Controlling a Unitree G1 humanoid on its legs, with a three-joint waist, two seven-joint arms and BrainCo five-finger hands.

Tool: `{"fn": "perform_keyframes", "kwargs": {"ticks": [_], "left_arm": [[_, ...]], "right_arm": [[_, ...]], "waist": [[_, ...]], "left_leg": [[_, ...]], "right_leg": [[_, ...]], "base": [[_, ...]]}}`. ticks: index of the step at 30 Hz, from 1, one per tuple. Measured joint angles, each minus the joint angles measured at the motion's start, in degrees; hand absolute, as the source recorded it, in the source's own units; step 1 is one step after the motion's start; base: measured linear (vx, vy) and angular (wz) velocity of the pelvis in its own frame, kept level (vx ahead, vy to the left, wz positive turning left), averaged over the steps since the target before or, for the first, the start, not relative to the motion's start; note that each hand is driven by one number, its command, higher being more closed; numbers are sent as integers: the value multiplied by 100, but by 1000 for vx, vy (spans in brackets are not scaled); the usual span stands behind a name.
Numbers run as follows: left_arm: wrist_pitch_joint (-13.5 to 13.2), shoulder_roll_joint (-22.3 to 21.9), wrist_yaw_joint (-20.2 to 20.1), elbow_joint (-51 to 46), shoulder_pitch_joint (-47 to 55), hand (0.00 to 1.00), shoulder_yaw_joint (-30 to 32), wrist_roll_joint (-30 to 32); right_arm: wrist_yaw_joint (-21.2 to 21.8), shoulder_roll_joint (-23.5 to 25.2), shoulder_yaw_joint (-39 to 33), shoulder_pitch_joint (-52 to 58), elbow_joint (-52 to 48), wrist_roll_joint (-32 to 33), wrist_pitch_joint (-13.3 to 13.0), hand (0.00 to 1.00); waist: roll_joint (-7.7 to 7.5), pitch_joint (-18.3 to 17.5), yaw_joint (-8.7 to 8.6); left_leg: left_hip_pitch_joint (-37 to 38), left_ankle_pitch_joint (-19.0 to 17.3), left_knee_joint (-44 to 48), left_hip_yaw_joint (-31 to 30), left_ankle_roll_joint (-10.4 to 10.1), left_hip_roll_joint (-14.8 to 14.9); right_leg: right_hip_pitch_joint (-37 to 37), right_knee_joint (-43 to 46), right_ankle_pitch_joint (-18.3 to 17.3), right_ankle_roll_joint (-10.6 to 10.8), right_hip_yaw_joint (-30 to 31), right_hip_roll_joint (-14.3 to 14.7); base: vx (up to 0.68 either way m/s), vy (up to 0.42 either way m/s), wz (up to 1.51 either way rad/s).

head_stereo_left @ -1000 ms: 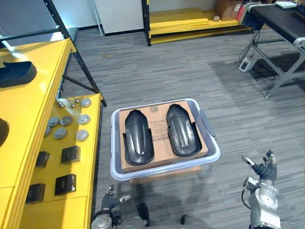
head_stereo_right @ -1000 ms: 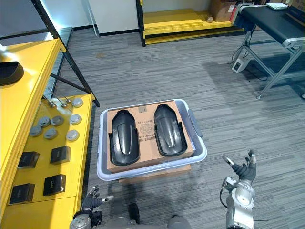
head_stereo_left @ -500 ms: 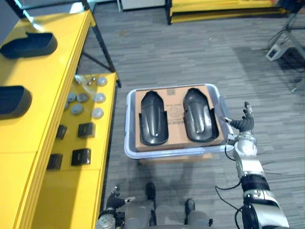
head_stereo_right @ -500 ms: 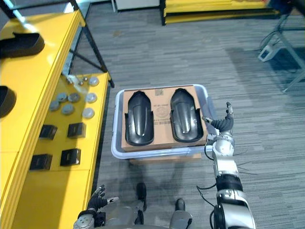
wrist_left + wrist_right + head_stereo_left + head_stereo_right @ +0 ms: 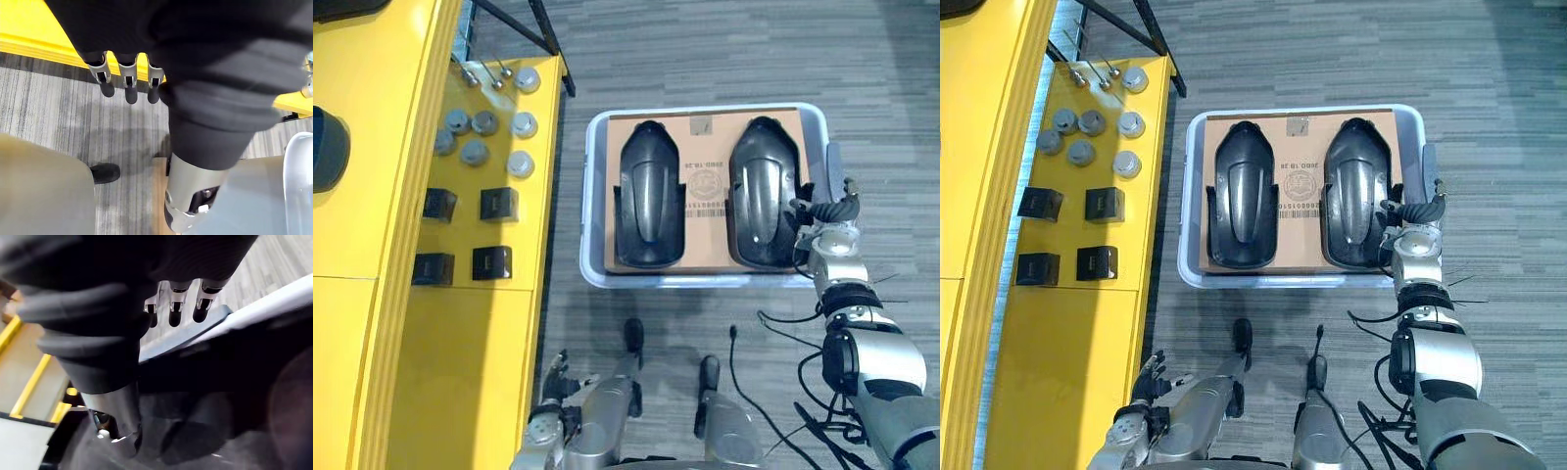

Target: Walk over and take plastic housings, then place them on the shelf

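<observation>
Nothing lifted yet: left housing [image 5: 651,196] and right housing [image 5: 762,191] lie in the centre bin [image 5: 592,196], right hand [image 5: 830,233] spread empty at its right rim, left hand [image 5: 548,428] relaxed open lower left, placing on the shelf [image 5: 372,245] yet to come.

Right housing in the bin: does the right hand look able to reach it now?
Probably yes: the right hand is open by the bin rim, beside that housing, with nothing lying over it.

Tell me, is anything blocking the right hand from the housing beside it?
Nothing visible does. The open right hand is at the right rim of the bin, next to the right housing, with no object between them.
</observation>
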Motion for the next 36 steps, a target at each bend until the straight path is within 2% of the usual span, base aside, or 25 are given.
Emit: {"fn": "perform_keyframes", "kwargs": {"ticks": [3,13,19,23,25,28,33,34,36], "left_arm": [[2,5,39,48,-115,0,-24,-7],[10,68,37,50,-323,0,-222,-7],[22,70,36,-303,-317,0,-230,-7],[25,90,33,-1490,-84,0,-208,-6],[25,88,34,-2084,51,0,-191,-4],[6,77,37,-3434,356,0,-189,5],[-35,7,124,-4356,343,0,-283,131],[-64,-64,217,-4752,337,0,-359,213],[-68,-152,317,-4937,316,0,-447,390]], "right_arm": [[170,2,1,-51,18,-18,-13,100],[170,-5,51,74,-112,-17,-35,100],[156,343,341,933,-1415,-124,-4,100],[21,703,327,1975,-2921,-356,39,100],[-98,933,322,2440,-3498,-537,48,100],[-286,1415,250,3180,-4284,-921,60,100],[-352,1677,292,3631,-5011,-1255,62,100],[-374,1812,340,3765,-5339,-1361,64,100],[-390,1903,447,3820,-5543,-1467,64,100]], "waist": [[-9,83,-47],[-149,170,-65],[-169,169,-63],[-227,119,-92],[-290,-18,-120],[-407,-415,-221],[-392,-827,-246],[-391,-967,-251],[-391,-1048,-251]], "left_leg": [[2,11,-33,-3,-16,3],[94,7,-38,140,-19,23],[297,-9,-39,152,-40,35],[335,-9,-38,138,-40,32],[343,-11,-39,139,-38,27],[433,-27,-40,77,-36,20],[523,-88,-43,-7,-79,29],[533,-87,-43,-5,-79,40],[570,-85,-43,-5,-78,40]], "right_leg": [[-6,23,1,-3,2,0],[37,29,-3,-21,75,7],[235,29,-9,-27,89,10],[246,68,-16,-13,87,-4],[259,72,-22,-4,82,-13],[387,46,-29,-9,55,-15],[524,-23,-29,-14,22,8],[531,-20,-40,-31,18,24],[569,-16,-38,-30,10,23]], "base": [[-41,6,2],[-7,-4,-5],[11,-7,0],[-8,2,-1],[0,0,0],[12,-7,8],[-14,-3,3],[0,0,0],[0,0,0]]}}
